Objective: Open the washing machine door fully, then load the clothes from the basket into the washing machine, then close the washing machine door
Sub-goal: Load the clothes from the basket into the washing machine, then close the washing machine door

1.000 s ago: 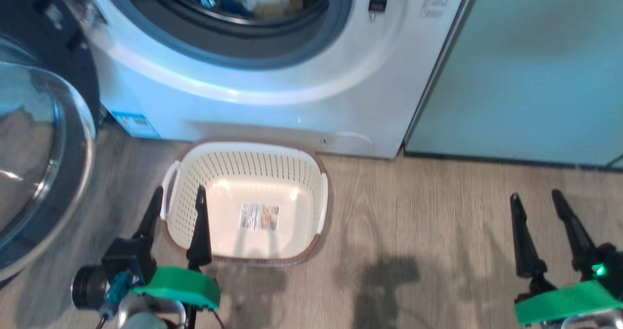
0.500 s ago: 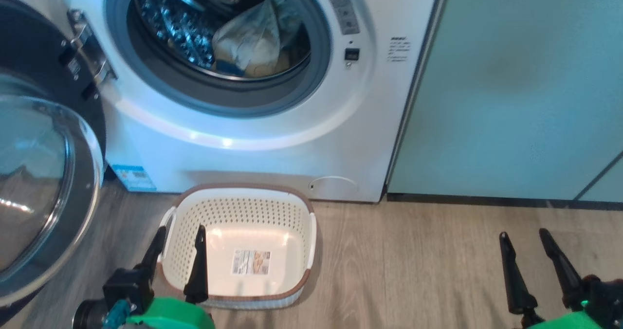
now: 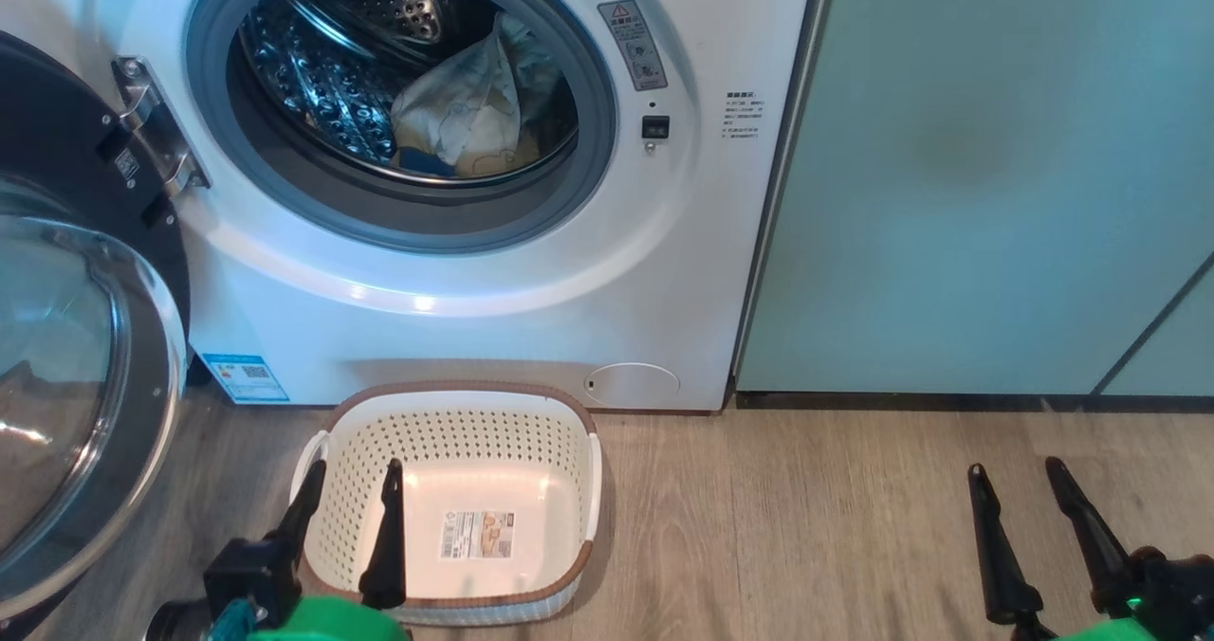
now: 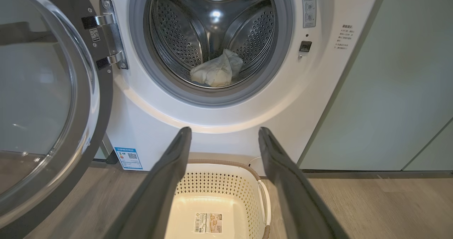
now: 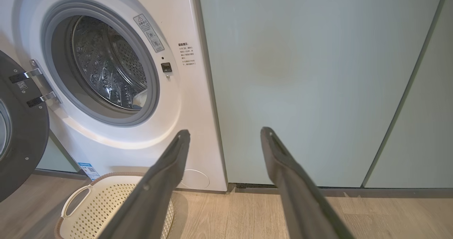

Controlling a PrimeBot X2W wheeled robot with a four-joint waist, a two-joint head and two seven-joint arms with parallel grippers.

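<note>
Tilting up since a second ago, the head camera bares the cream-yellow clothes (image 3: 455, 115) inside the white washing machine (image 3: 531, 338), the perforated cream-white basket (image 3: 455, 442) empty on the floor (image 3: 806, 527), left claw (image 3: 355, 467) and right claw (image 3: 1013, 467) released and empty, so seemingly only closing the black-rimmed round door (image 3: 76, 338) remains.

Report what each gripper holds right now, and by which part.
Nothing is held. The left gripper, jaws open, hangs by the basket; the right gripper, jaws open, hangs over the wooden floor.
</note>
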